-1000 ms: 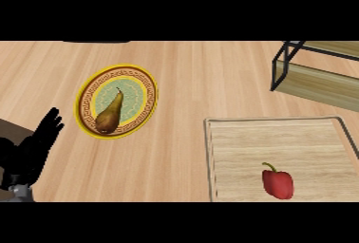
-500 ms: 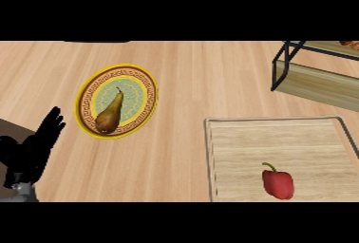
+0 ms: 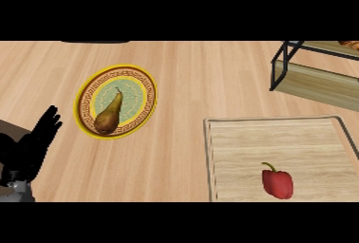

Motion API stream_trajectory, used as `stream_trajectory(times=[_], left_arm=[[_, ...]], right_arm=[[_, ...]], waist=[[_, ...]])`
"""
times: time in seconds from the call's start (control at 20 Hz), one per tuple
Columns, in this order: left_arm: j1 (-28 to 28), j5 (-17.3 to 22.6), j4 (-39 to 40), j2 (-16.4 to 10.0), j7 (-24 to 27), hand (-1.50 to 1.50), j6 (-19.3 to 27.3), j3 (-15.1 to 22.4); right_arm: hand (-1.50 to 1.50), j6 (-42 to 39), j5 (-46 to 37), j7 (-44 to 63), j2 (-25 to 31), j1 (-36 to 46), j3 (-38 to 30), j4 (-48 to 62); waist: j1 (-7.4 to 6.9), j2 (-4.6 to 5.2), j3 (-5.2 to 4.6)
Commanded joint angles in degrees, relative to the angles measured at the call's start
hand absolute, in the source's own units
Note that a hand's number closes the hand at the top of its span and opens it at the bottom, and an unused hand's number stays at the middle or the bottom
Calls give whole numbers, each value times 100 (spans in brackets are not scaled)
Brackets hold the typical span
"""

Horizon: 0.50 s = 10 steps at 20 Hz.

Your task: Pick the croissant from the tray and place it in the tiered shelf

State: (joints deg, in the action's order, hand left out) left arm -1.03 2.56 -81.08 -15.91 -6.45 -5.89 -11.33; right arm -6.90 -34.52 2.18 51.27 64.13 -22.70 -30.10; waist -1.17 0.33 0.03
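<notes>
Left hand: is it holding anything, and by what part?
Nothing is held. The left hand rests open at the view's lower left, fingers straight, apart from the plate and its pear. The right hand is not in view.

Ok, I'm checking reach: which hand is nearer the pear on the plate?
Left. The left hand rests open at the view's left edge, just lower-left of the pear on its plate. The right hand is not in view.

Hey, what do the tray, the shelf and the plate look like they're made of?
Tray: pale wood by its grain, matte, with a thin grey rim, maybe metal.
Tiered shelf: thin black bars, likely metal, with light wooden boards.
Plate: probably glazed ceramic, yellow rim and patterned band.
</notes>
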Motion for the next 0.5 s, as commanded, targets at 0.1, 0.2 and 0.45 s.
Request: stream_trajectory(times=[0.1,0.2,0.45], left_arm=[[-25,-188,-89,257,-9,0,216,185],[374,11,-268,56,118,0,-103,18],[239,-9,-109,118,112,0,11,-41]], right_arm=[[-150,-608,674,123,330,269,-616,371],[-150,-415,871,5,70,14,-743,262],[-150,-990,1453,91,952,131,-1352,275]], waist=[[46,-7,0],[37,-27,-1],[104,-34,-1]])
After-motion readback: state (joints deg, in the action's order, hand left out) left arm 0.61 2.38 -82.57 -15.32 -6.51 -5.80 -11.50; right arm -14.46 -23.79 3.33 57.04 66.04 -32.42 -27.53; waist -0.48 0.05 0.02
